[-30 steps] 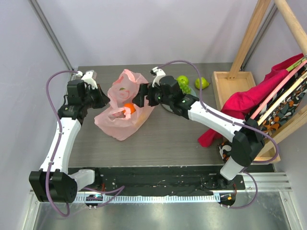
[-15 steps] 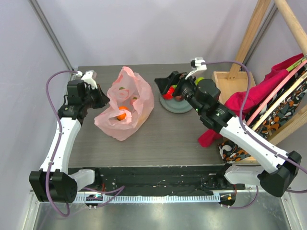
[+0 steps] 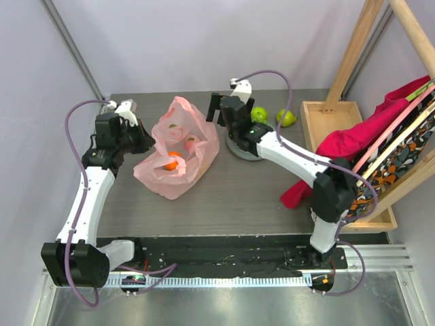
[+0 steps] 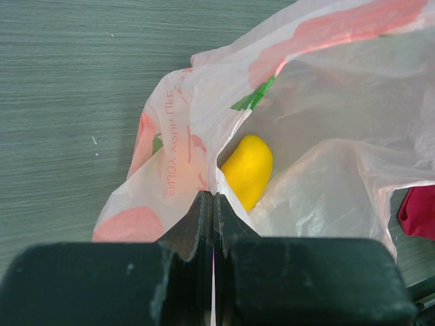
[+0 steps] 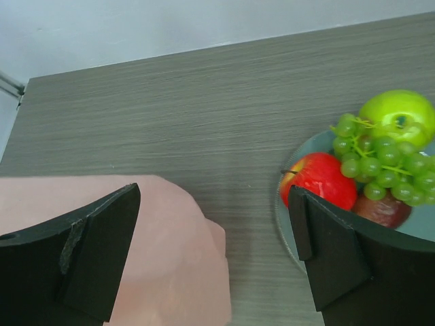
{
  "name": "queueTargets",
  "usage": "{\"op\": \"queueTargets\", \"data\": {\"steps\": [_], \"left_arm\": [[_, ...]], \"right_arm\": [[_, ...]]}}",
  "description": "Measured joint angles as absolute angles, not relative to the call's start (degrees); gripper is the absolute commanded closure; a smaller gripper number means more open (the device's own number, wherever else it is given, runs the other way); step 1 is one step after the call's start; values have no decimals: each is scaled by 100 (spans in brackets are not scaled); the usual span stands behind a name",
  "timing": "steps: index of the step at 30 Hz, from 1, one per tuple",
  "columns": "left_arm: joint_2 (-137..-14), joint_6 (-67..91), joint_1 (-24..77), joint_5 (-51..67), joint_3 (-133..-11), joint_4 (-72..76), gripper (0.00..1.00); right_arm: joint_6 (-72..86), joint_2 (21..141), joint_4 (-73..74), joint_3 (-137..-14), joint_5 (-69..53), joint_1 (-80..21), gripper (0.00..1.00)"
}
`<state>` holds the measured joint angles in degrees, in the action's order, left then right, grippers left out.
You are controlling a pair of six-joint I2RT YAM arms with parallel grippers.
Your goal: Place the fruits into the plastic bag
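Right gripper (image 5: 214, 261) gapes between bag (image 5: 170, 224), plate (image 5: 425, 214).

The grey table (image 3: 251, 197) bears the plastic bag (image 3: 170, 180), a grey plate (image 3: 242, 154) and a green apple (image 3: 286, 117).

Plastic bag (image 4: 178, 146): red print "ENJOY YOUR LIFE", running sideways.

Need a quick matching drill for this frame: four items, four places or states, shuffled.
1. yellow fruit
2. red apple
3. left gripper
4. right gripper

A. open, holding nothing
B. inside the plastic bag
C. on the grey plate
D. shut on the plastic bag's edge

Pairs: 1-B, 2-C, 3-D, 4-A
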<state>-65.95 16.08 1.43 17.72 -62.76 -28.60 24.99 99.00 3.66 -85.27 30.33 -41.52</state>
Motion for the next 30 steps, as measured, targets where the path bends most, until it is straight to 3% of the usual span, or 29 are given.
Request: {"op": "queueTargets", "data": {"steps": [7, 16, 30], "left_arm": [[-6595, 1608, 143, 1758, -6276, -2860, 100], [-6593, 1608, 143, 1758, -6276, -2860, 100], [-6593, 1612, 143, 1780, -6276, -2860, 100]], "right_arm": [[3328, 10936, 318, -9251, 2606, -3503, 16], [4372, 11146, 71, -9126, 2580, -1909, 13], [4934, 11087, 504, -8108, 2971, -1061, 8]]}}
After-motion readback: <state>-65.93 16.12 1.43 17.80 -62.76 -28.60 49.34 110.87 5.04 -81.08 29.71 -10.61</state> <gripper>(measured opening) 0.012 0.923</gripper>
